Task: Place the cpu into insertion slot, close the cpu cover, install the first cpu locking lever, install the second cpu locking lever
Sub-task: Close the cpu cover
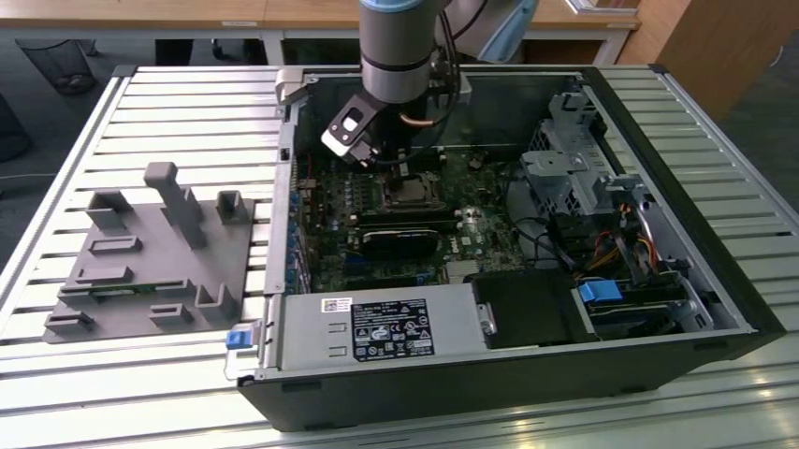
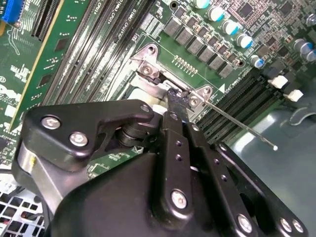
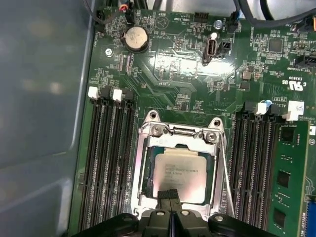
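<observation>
Green motherboard point(image 3: 173, 74) carries the cpu point(image 3: 180, 170) framed by the lowered cpu cover point(image 3: 143, 168), with the gripper point(image 3: 169, 194) pinched together over its edge

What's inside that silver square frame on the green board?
In the first wrist view, the cpu lies in the cover window, metal face up. The shut tool hides one edge of it. What lies under the cpu is covered and cannot be seen.

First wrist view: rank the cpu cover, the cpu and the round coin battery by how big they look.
1. cpu cover, framing the cpu.
2. cpu, one edge hidden behind the gripper.
3. coin battery, clearly the smallest.
</observation>
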`<state>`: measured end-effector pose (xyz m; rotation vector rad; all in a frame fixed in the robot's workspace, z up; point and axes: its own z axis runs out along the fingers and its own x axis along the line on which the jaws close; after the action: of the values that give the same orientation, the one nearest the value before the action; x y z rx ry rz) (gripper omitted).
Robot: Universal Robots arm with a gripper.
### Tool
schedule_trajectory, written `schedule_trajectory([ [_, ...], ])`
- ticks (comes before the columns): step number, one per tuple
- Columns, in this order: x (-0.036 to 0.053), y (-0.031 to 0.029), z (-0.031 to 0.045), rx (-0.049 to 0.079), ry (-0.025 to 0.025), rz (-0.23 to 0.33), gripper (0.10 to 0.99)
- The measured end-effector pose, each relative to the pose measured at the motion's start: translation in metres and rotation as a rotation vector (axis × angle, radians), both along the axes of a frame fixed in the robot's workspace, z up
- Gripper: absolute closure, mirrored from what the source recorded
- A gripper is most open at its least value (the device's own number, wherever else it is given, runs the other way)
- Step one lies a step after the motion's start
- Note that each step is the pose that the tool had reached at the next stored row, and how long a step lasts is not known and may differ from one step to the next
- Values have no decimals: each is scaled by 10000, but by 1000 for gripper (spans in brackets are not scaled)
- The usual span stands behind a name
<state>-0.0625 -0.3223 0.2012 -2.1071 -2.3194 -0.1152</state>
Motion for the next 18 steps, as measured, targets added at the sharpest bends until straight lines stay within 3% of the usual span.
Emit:
schedule_trajectory([
  [6,95,2,-24,-5,0,-1,980],
  [11,99,5,38,0,-1,-2,980],
  [18,96,5,11,-19,-5,0,980],
])
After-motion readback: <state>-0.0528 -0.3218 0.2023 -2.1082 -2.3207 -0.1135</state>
